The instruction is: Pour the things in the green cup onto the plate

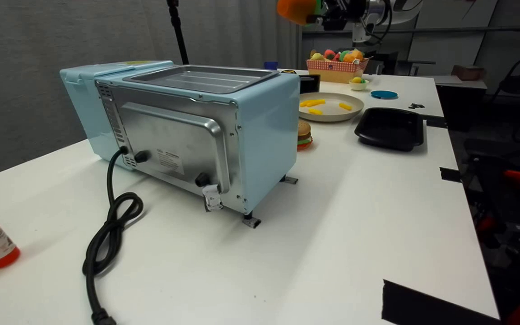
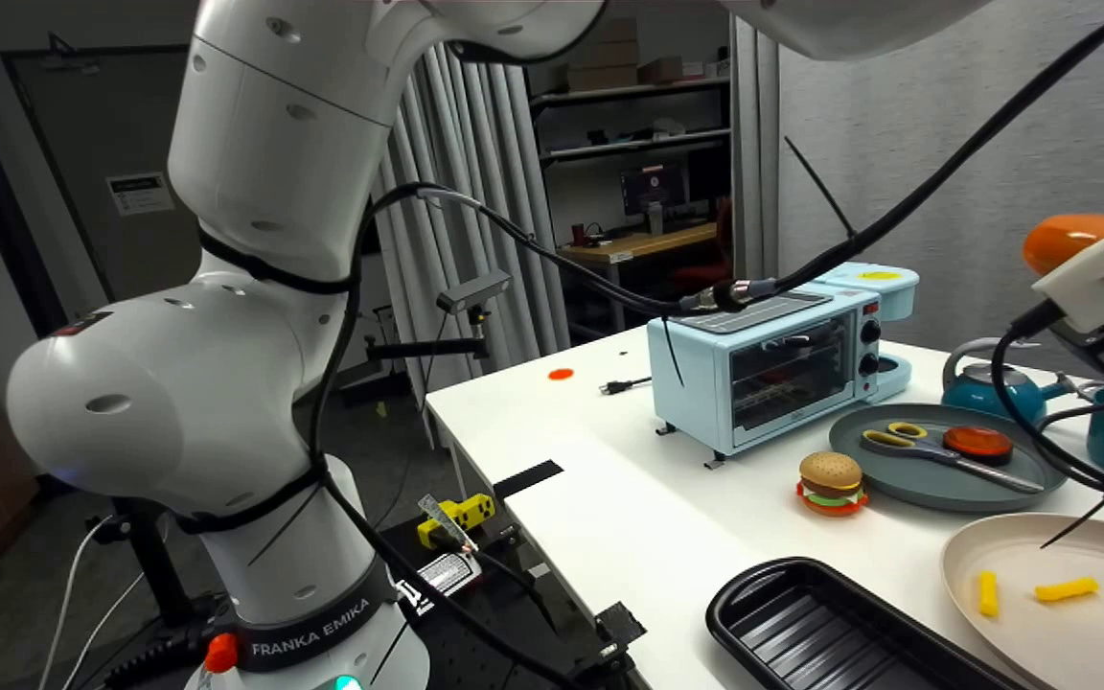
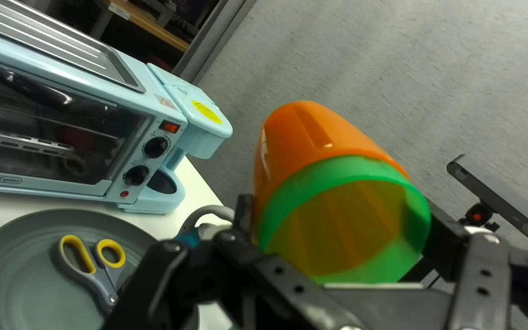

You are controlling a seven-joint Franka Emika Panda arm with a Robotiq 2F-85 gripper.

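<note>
The green cup [image 3: 323, 169] is being grasped near its mouth by the gripper [image 3: 344, 224], the fingers [image 3: 244, 215] being set on opposite sides of its wall. In the wrist view its orange base is being aimed toward eleven o'clock, and nothing is being revealed in the visible part of the interior. In an exterior view the cup is being held high toward eleven o'clock from the plate [image 1: 331, 108], well apart from it; on the plate, yellow bits [image 1: 315, 111] are being displayed toward three, eight and ten o'clock. The pour is therefore being judged complete, or nearly so.

A fall is being risked by any easing of the grip at this height, with the bits on the plate possibly being scattered by the impact. A stray spill is being courted too: leftover bits are possibly being hidden in the unseen part of the interior, and the black tray [image 1: 391, 128], toward four o'clock from the plate, is being exposed to them if the cup is turned aside. Lastly, one bit [image 2: 989, 594] is being shown near the plate's rim, toward nine o'clock in an exterior view; its loss over the edge is being threatened should the plate be brushed by the cup.
</note>
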